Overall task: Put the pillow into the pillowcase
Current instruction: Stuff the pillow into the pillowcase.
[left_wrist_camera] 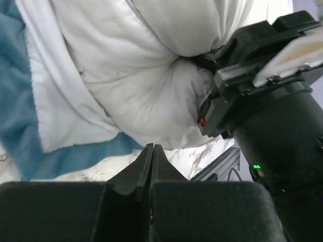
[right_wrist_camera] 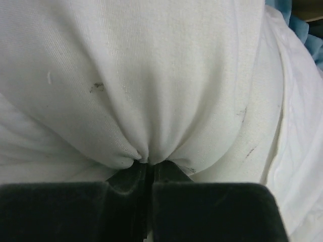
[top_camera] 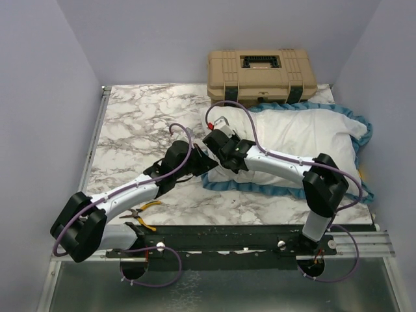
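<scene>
Soft, even light from above; faint shadows on the worktop (top_camera: 130,130). The pillow (right_wrist_camera: 151,75) just ahead of the right gripper (right_wrist_camera: 149,165) shows sharp.

The pillow (top_camera: 305,140) is white with faint dark specks, the pillowcase (top_camera: 253,187) under it white with blue frilled edging, the table (top_camera: 143,123) white marble veined in grey, the box (top_camera: 261,75) at upper centre tan with dark latches, and the arms (top_camera: 279,166) black and white.
</scene>
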`<act>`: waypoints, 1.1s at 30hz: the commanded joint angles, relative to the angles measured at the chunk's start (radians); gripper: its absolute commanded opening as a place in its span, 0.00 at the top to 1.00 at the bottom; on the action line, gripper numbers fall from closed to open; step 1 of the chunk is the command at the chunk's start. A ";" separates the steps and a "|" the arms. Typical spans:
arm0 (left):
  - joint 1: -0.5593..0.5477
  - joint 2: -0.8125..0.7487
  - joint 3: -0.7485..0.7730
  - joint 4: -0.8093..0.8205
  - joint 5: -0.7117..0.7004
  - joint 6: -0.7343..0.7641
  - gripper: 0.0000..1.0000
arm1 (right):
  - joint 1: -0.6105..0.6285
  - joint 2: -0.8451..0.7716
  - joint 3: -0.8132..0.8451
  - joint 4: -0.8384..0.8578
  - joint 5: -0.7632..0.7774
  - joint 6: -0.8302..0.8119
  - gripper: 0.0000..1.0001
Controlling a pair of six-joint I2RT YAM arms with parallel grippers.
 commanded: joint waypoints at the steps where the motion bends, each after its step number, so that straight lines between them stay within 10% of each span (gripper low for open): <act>1: 0.001 0.011 -0.012 0.031 0.046 -0.009 1.00 | -0.040 0.053 -0.013 -0.135 0.108 0.046 1.00; 4: 0.002 0.063 0.012 -0.024 0.041 0.059 1.00 | -0.055 0.038 0.080 -0.237 -0.088 0.180 1.00; 7: 0.003 0.145 0.039 -0.049 0.055 0.065 0.64 | -0.110 -0.036 0.099 -0.225 -0.345 0.247 1.00; 11: -0.001 0.245 0.084 -0.047 0.053 0.032 0.47 | -0.241 -0.143 0.075 -0.165 -0.627 0.340 1.00; 23: -0.021 0.348 0.205 -0.012 0.002 -0.009 0.40 | -0.444 -0.310 0.089 -0.104 -0.993 0.476 1.00; 33: -0.146 0.318 0.285 -0.077 -0.249 0.351 0.43 | -0.532 -0.328 0.094 -0.089 -1.113 0.548 1.00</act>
